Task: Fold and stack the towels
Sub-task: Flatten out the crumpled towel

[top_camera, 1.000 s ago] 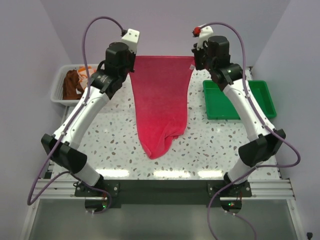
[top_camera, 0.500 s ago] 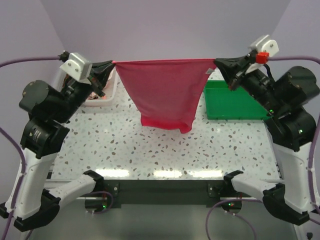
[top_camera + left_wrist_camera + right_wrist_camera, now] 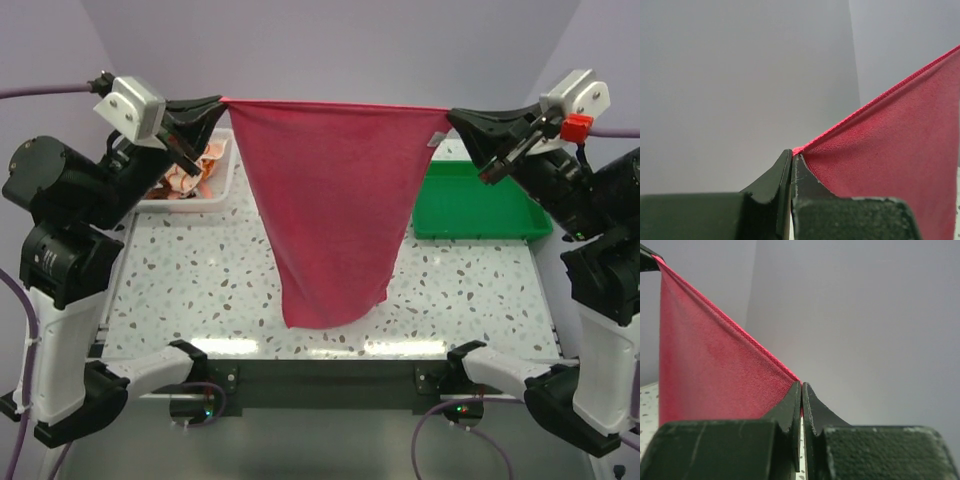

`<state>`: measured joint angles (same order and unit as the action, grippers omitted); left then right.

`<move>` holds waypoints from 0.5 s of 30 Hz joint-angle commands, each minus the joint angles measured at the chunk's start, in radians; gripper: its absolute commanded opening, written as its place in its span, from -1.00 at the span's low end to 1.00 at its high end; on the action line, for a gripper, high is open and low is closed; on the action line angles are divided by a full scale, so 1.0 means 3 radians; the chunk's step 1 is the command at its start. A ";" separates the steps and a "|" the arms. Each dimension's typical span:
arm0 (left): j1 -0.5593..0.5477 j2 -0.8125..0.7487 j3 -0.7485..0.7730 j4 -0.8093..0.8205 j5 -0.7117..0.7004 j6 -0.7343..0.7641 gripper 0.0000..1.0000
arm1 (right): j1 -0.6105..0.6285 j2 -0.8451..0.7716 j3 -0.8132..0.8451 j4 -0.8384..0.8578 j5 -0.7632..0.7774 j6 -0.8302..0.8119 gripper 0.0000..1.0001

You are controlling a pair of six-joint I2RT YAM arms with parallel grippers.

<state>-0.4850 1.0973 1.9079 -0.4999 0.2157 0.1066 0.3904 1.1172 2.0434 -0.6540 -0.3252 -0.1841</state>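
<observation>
The left gripper [image 3: 791,155] was clenched on the upper left corner of the hot pink towel [image 3: 330,200], and the right gripper [image 3: 801,387] was clenched on its upper right corner. In both wrist views only a sliver of hem sat between the very fingertips. The top edge ran taut and level between the 2 grippers, high over the table [image 3: 200,290]. The cloth hung below it, falling smoothly to a spread lower end near the table's front edge. Whether that end touched the surface could not be told.

The likeliest fault was a corner slipping out. With so little hem in each pinch, any further pull apart would probably strip 1 corner free and drop that side. A second risk lay in the lower end. Its 2 bottom corners hung spread apart, but laying it down unevenly would likely give a creased, skewed rectangle.

To the left, the white basket [image 3: 190,203] held an orange flowered towel [image 3: 190,175] just below the left gripper. To the right, the green tray [image 3: 480,235] lay below the right gripper. A sideways swing could drag cloth over either rim. The bare table between them offered the open room. The front edge was close, so a drop towards the arms could spill the hem over it.
</observation>
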 commanded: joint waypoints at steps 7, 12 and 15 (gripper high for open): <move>0.0119 0.1371 0.0609 0.0076 -0.1398 0.0304 -1.00 | -0.0100 0.1000 0.0271 0.0456 0.1165 -0.0168 -1.00; 0.0419 0.2109 0.0732 0.0260 -0.1466 0.0228 -1.00 | -0.0130 0.1700 0.0337 0.0630 0.1355 -0.0312 -1.00; 0.0553 0.2533 0.0768 0.0439 -0.1420 0.0233 -1.00 | -0.0192 0.2135 0.0337 0.0845 0.1355 -0.0343 -1.00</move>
<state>-0.3687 1.8118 2.1075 -0.4377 -0.1562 0.1608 0.3504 1.6997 2.1265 -0.4847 0.0177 -0.2478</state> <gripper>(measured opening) 0.027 0.011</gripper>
